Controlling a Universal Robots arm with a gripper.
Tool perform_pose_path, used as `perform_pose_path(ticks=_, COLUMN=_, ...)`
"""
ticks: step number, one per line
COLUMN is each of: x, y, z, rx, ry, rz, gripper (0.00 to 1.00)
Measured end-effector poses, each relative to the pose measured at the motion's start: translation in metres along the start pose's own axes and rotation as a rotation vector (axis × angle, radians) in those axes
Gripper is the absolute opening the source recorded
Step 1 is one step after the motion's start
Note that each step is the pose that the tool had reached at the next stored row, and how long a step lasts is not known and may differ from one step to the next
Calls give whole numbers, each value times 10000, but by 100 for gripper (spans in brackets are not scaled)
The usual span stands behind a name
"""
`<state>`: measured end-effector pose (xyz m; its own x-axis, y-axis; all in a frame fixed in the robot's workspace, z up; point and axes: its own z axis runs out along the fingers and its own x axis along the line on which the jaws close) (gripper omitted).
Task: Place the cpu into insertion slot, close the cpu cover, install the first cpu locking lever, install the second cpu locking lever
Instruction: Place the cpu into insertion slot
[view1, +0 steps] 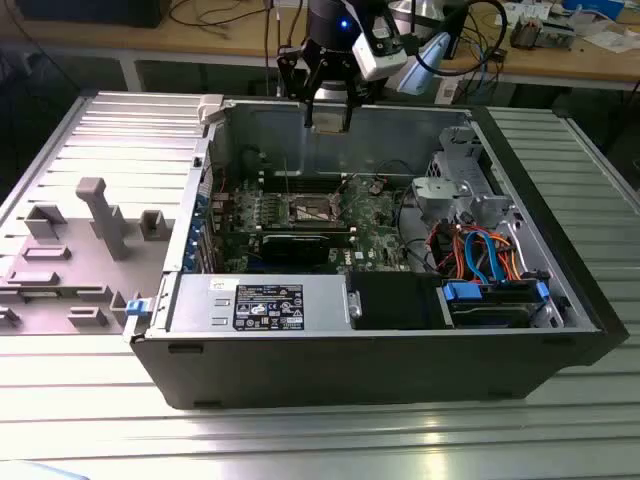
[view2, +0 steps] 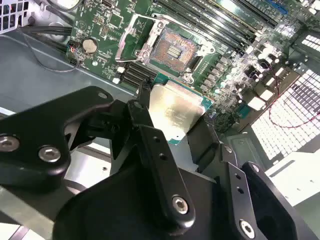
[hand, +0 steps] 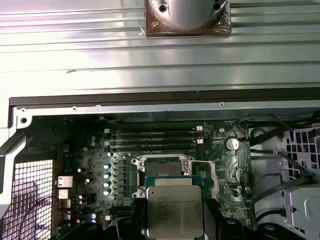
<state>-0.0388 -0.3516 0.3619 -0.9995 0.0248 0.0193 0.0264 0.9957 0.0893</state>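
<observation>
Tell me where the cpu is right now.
In the second wrist view, the cpu is clamped in the gripper, held in the air above the motherboard, apart from the empty insertion slot.

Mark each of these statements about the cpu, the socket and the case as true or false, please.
1. The gripper holds the cpu. True.
2. The cpu sits in the insertion slot. False: the slot's contact field is bare, and the cpu is held clear of the board in the gripper.
3. The computer case is open, with the motherboard in view. True.
4. The power supply box lies outside the case. False: it sits inside the case, along one wall.
</observation>
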Motion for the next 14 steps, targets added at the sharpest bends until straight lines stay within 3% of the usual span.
perform_pose_path(ticks=14, x=1, y=-5, z=32, rx=0, ry=0, rz=0, gripper=55)
